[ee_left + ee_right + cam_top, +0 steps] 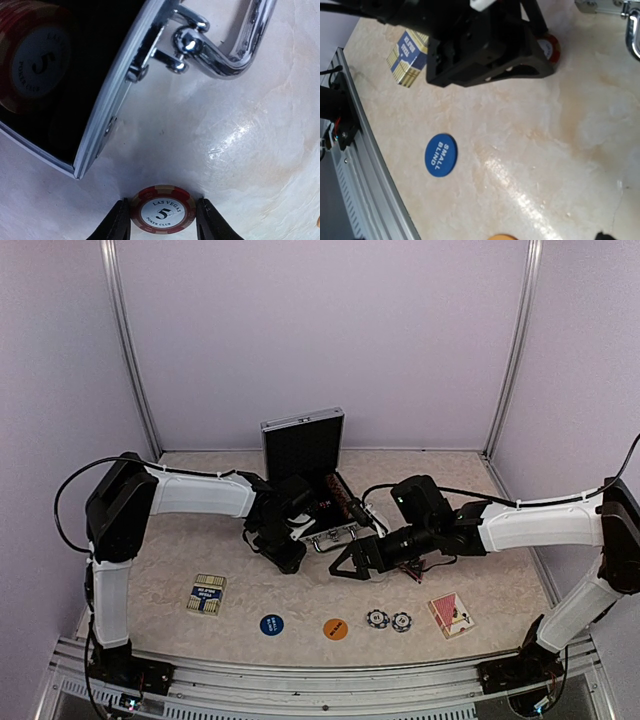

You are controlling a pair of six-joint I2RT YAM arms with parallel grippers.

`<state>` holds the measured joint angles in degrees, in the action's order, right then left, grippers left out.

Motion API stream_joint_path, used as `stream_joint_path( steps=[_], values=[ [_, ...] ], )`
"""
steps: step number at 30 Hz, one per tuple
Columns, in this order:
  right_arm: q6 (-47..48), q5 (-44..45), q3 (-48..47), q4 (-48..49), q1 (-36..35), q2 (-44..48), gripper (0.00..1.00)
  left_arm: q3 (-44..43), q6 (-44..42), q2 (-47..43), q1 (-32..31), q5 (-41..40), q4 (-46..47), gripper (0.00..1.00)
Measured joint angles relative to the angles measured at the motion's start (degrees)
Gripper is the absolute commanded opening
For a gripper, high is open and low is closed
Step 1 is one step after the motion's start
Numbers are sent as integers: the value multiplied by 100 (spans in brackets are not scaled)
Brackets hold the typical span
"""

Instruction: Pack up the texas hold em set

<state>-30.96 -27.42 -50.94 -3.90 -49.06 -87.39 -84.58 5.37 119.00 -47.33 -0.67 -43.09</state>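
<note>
Right along the near edge of the worktop [180, 540] lay the loose pieces of the set. From left to right they were a blue-and-gold card deck [206, 594], a blue disc [271, 624], an orange disc [336, 628], two pale striped chips [377, 619] side by side, and a red-backed card deck [451, 615]. The right wrist view showed white capitals on the blue disc reading "SMALL BLIND". The writing on the blue-and-gold deck and the dark print on the orange disc were too blurred to read.

Further in, near the middle of the worktop, the left tool [163, 220] pinched a red chip [163, 214] by its rim, one black finger on each side. The chip's edge was striped red and cream. Its white centre read "LAS VEGAS", a large "5" and "POKER CLUB". The right tool [347, 565] hung just beside it, its fingers spread with nothing between them.

Beyond both tools stood the briefcase [338, 533], small and silver, with ribbed aluminium walls and black lining. It was open, its lid [303, 443] upright toward the back wall. Its chrome handle [235, 45] lay on the worktop at the front wall, close to the pinched chip. Inside the dark base sat a second red chip [35, 55], also marked "5" and "POKER CLUB".
</note>
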Motion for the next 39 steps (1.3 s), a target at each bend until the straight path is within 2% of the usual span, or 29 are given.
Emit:
stream_joint_path(
  steps=[30, 35, 39],
  values=[
    [-83, -92, 0, 186, 0, -267, 100, -177, 70, -120, -199, -256, -90, 39],
    [-109, -92, -26, 192, 0, -297, 100, -214, 81, -188, -267, -299, -127, 48],
    [-59, -55, -227, 111, -2, -354, 100, -125, 157, -358, -199, -328, -111, 58]
  ],
)
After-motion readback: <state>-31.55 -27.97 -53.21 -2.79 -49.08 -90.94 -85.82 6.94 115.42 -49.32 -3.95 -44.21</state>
